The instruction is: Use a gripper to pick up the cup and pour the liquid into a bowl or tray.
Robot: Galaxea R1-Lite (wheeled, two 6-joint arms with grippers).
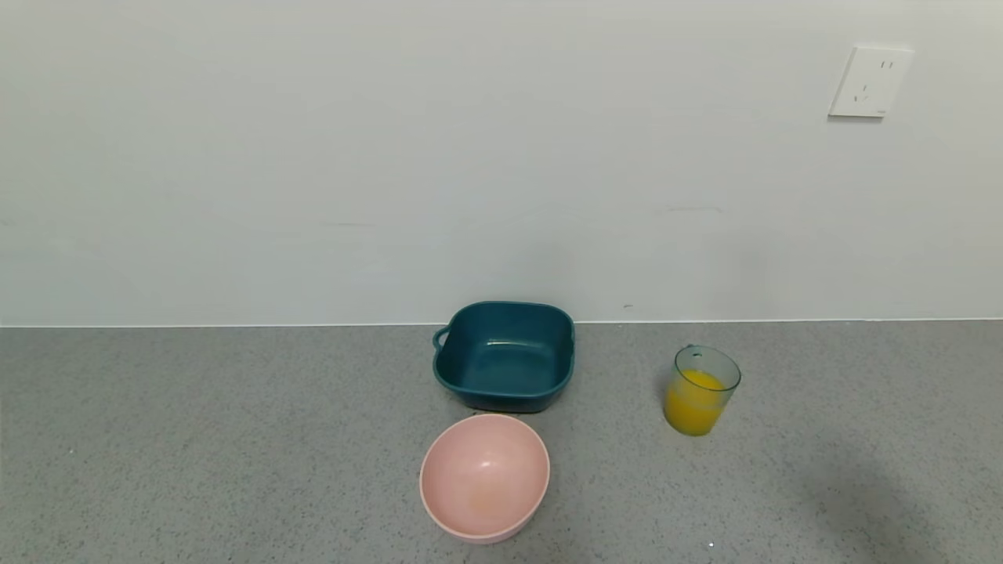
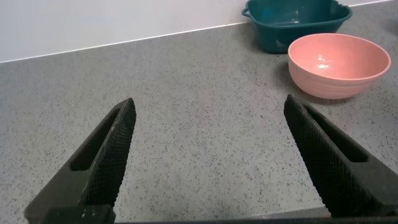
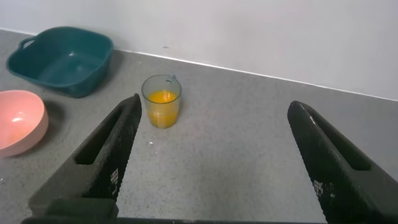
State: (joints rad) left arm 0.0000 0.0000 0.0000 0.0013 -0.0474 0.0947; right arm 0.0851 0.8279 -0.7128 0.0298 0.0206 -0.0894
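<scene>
My right gripper [image 3: 214,118] hangs spread wide over the grey desk [image 1: 235,439], grasping nothing. The cup [image 1: 700,389] of orange liquid [image 1: 693,409] stands upright right of centre, near the desk's far edge, well apart from my fingers. The teal dish [image 1: 505,354] sits against the far edge, the pink bowl [image 1: 484,476] just before it. My left gripper [image 2: 208,118] waits, also spread.
</scene>
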